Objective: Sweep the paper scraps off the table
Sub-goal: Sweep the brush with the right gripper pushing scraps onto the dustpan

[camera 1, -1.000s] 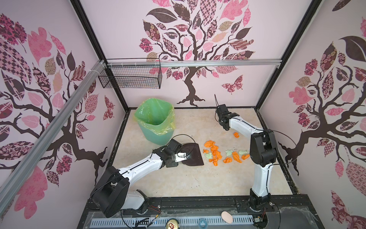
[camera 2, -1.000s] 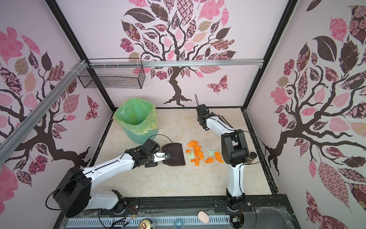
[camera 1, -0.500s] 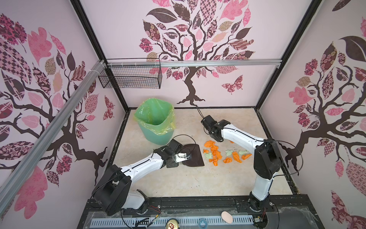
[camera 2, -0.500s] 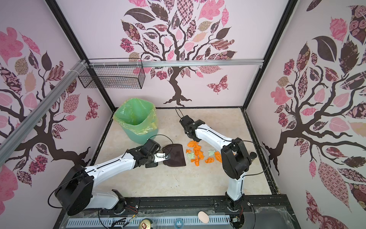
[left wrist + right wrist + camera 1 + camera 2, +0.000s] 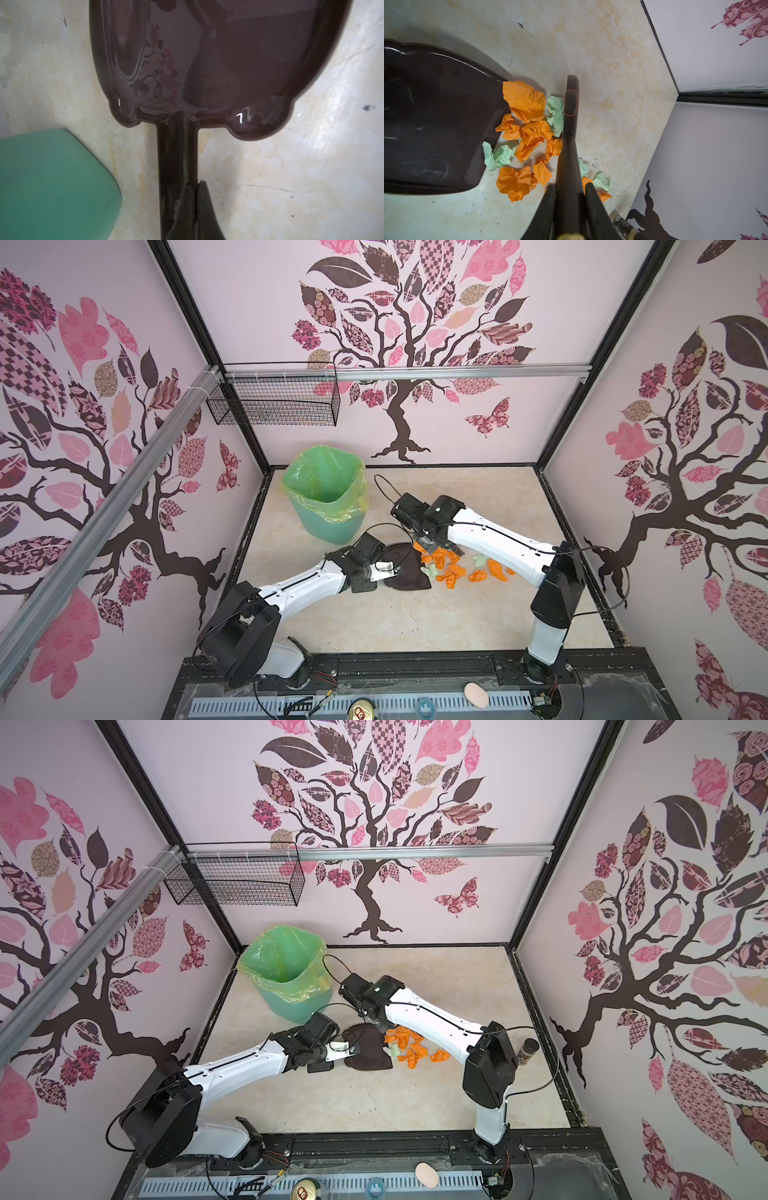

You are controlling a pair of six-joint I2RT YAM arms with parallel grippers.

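- We judge the step in hand to be the sweep itself: driving the pile into the pan, with nothing yet tipped out.
- The left gripper (image 5: 195, 199) is clenched on the handle of the dark brown dustpan (image 5: 228, 62), which lies flat on the table (image 5: 415, 622) with its open lip facing the pile.
- The right gripper (image 5: 570, 193) is clamped on a dark brush (image 5: 569, 128). We take it for a brush, but we cannot make out its bristles.
- The paper scraps (image 5: 529, 133), orange and mint green, lie on the table between the pan's lip and the brush. A few touch or overlap the lip.
- The part of the pan that the left wrist view shows is bare, so we judge that almost nothing is in it yet.
- A few scraps sit on the far side of the brush, away from the pan.
- The next move calls for drawing the brush low across the table toward the lip, while the left arm pins the pan so it does not slide back.
- After that we expect a second pass for the scraps behind the brush.
- The green-lined bin (image 5: 328, 522) stands just beside the pan, ready for emptying.
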